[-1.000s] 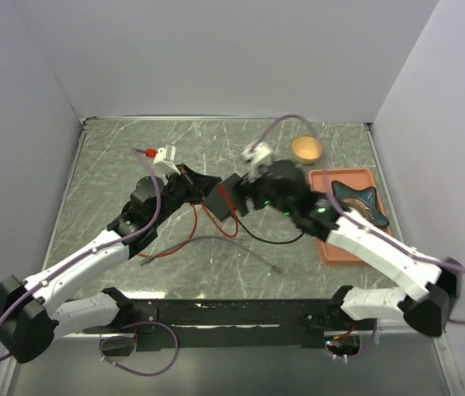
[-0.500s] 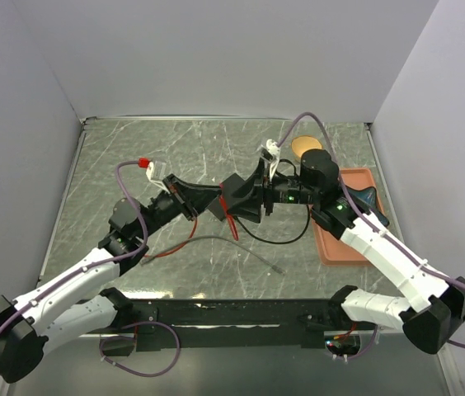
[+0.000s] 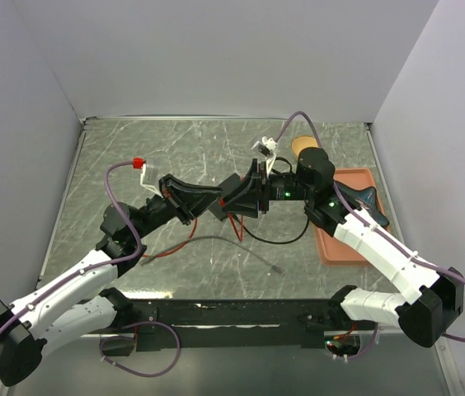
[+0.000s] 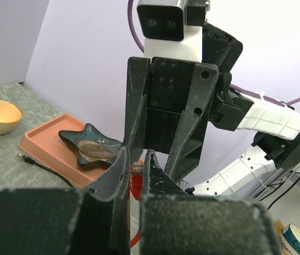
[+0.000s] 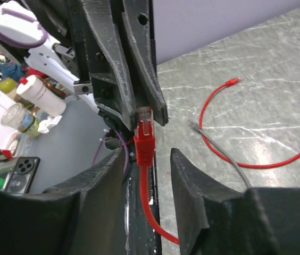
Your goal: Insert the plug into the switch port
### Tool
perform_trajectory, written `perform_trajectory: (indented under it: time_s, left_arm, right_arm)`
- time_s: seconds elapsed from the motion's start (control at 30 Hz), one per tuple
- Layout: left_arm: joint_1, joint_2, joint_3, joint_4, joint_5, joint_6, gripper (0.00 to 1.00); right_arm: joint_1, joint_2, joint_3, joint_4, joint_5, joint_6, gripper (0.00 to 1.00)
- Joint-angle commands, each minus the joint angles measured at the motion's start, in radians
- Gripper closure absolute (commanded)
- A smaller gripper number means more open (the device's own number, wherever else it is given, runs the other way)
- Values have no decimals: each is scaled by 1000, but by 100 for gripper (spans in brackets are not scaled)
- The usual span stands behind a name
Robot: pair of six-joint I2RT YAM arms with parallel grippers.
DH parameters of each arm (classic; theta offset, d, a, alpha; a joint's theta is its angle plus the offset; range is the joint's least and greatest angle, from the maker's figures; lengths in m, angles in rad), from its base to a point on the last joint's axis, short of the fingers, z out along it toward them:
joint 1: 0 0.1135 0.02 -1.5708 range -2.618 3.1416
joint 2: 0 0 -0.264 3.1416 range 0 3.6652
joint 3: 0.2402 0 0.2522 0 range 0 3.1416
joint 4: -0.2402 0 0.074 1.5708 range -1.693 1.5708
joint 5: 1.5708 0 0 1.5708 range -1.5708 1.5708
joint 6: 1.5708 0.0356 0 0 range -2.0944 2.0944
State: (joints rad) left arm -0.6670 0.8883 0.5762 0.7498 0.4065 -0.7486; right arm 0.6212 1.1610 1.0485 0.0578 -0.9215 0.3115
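Note:
A red plug (image 5: pixel 144 130) on a red cable hangs above the table, with my left gripper (image 4: pixel 137 155) shut on its clear tip. In the left wrist view the plug (image 4: pixel 135 173) shows between the shut jaws. My right gripper (image 5: pixel 147 155) faces it head-on, its two fingers (image 5: pixel 184 175) on either side of the plug's red boot with a gap on the right side. Seen from above, the left gripper (image 3: pixel 214 202) and the right gripper (image 3: pixel 246 196) meet over a flat black box (image 3: pixel 232 188), which is mostly covered. The switch port itself is hidden.
An orange tray (image 3: pixel 331 247) holding a dark star-shaped dish (image 3: pixel 360 198) lies at the right, with a yellow bowl (image 3: pixel 301 145) behind it. Red cable (image 5: pixel 256 164), a grey cable (image 3: pixel 224 241) and a black cable (image 3: pixel 278 239) lie loose on the marble table.
My right gripper has swung left to face the left one and its jaws have narrowed around the plug. The left arm has carried the plug up.

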Motion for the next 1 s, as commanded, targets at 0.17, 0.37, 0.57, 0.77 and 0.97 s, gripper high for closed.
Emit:
perform_trajectory:
  time_s: [0.17, 0.37, 0.57, 0.77, 0.97]
  left_arm:
    - [1, 11, 10, 66, 22, -6, 99]
    - [1, 15, 8, 68, 20, -9, 99]
    - [1, 26, 14, 65, 28, -8, 93]
    - [1, -46, 1, -62, -137, 23, 11]
    - [3, -78, 33, -295, -342, 104, 0]
  right_arm:
    - [-6, 20, -21, 126, -48, 75, 63]
    - [-6, 22, -27, 142, -33, 89, 88]
    - [-14, 0, -13, 82, 51, 72, 100]
    - [-66, -141, 1, -186, 404, -20, 100]
    - [-86, -327, 14, -397, 855, -103, 100]
